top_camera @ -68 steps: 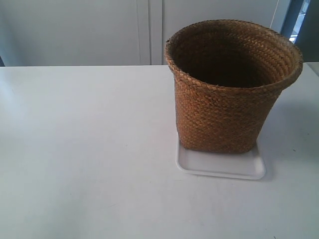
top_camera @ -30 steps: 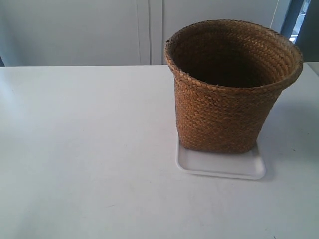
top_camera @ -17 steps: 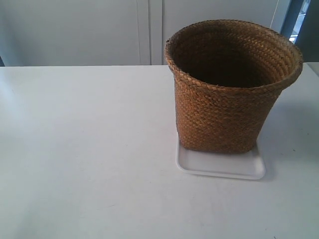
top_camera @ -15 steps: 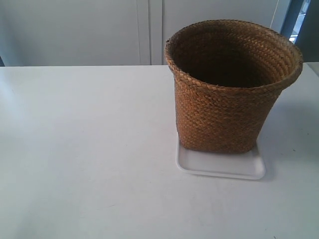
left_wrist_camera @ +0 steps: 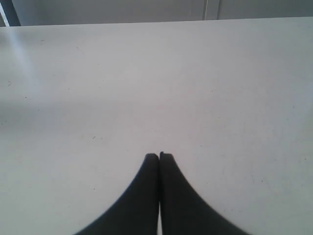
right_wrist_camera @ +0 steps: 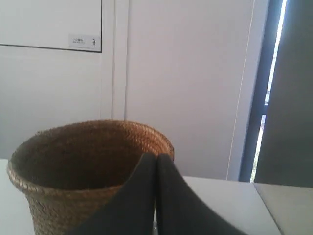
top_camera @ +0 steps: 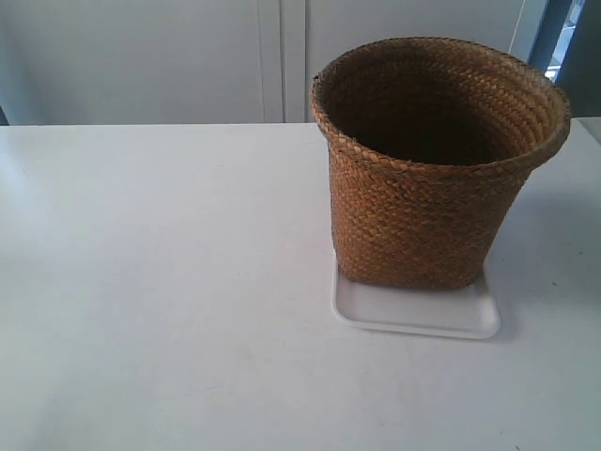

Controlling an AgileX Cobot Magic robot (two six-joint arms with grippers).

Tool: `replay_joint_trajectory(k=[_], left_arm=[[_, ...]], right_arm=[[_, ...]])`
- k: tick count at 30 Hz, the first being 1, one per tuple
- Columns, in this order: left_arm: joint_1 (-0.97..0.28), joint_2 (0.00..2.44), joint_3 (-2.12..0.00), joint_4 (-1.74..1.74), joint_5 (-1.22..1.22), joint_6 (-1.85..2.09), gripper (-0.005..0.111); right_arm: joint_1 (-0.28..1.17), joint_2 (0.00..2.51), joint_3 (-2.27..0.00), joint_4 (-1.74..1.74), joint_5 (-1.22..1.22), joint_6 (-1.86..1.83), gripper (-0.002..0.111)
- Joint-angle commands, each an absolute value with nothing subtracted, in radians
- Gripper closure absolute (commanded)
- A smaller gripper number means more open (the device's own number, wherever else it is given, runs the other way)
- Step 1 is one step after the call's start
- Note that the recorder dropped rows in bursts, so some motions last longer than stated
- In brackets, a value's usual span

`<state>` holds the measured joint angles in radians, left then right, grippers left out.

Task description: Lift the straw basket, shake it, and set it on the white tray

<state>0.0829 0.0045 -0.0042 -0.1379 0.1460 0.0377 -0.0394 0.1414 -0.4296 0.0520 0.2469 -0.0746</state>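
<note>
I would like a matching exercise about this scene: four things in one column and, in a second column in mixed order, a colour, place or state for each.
1 basket
2 tray
3 left gripper
4 right gripper

A white, lying flat under another thing
B shut, its camera sees only the table
C brown, standing upright
D shut, its camera sees the basket

Pairs: 1-C, 2-A, 3-B, 4-D

Plain office-like room (or lab): white table (top_camera: pixel 150 282), labelled wall panels (right_wrist_camera: pixel 49 22)
</note>
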Motion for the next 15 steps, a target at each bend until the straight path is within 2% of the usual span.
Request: replay_joint_trajectory(k=[1, 4, 15], left_arm=[[0.087, 0.0, 0.0, -0.148, 0.148, 0.03, 0.107], [0.087, 0.0, 0.0, -0.148, 0.148, 0.03, 0.107], [0.087, 0.0, 0.0, -0.148, 0.148, 0.03, 0.107]], right_arm=[[-0.041, 0.077, -0.235, 0.033, 0.077, -0.078, 0.108], [-0.041, 0.041, -0.145, 0.033, -0.023, -0.078, 0.108], [-0.041, 0.009, 0.0, 0.045, 0.009, -0.04, 0.108]])
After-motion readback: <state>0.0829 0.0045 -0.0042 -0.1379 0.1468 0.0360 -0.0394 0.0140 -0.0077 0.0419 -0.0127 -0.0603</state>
